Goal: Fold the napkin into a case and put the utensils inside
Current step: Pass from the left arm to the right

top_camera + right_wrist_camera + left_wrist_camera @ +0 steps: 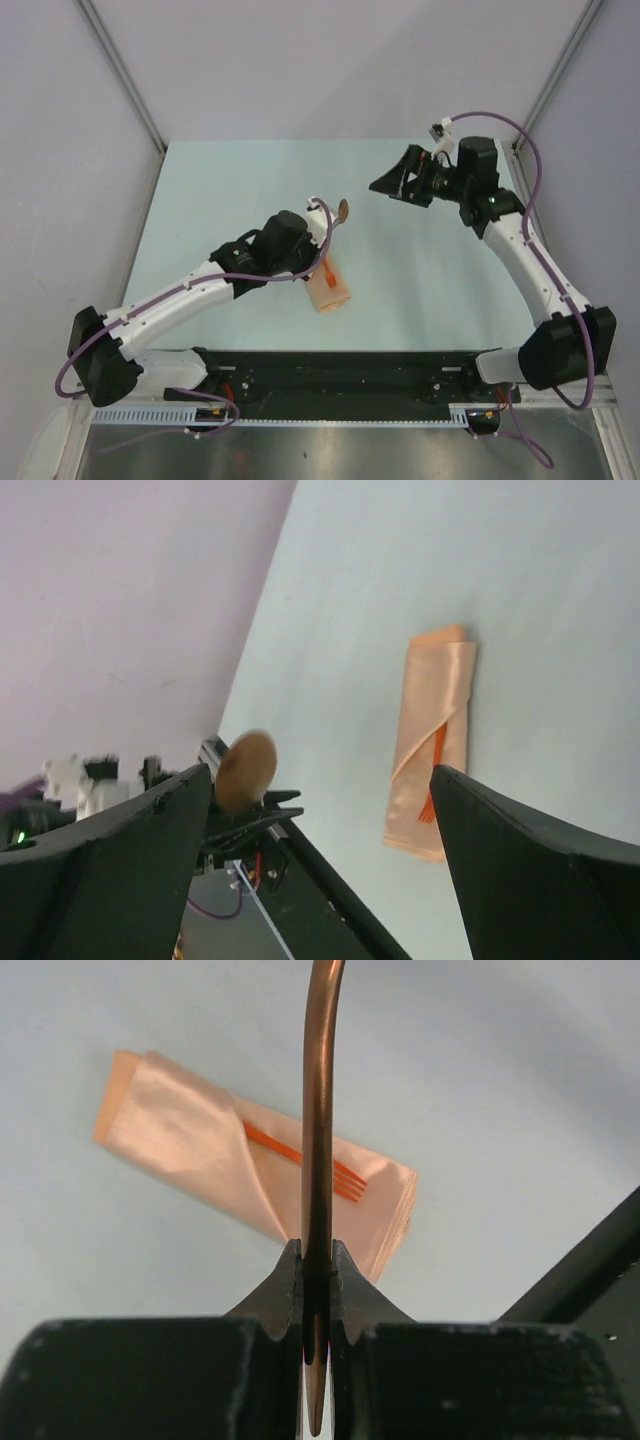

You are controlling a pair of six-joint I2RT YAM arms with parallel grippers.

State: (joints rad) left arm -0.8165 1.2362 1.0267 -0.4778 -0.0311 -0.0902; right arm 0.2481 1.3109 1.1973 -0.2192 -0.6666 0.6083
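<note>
**A:** Since the napkin (328,287) is seen lying as a narrow folded case (190,1140) on the table (230,180), can the folding be taken as finished?

**B:** It can be judged so. A diagonal flap is formed across the cloth, and the fork (300,1157) is tucked under it, with its tines left showing.

**A:** And the spoon?

**B:** The spoon (318,1110) is not yet placed. Its handle is clamped between the nearly closed jaws of the left gripper (317,1260). It is held close by the case, apart from the cloth as far as can be told, with the bowl pointed toward the far side of the table.

**A:** What is carried by the right gripper?

**B:** Nothing. The right gripper (388,184) is spread wide and raised well off to the right of the case, and no object is seen between its fingers.

**A:** What is left, then?

**B:** One utensil of two is judged placed. The spoon remains to be slid under the flap beside the fork and released.
</note>
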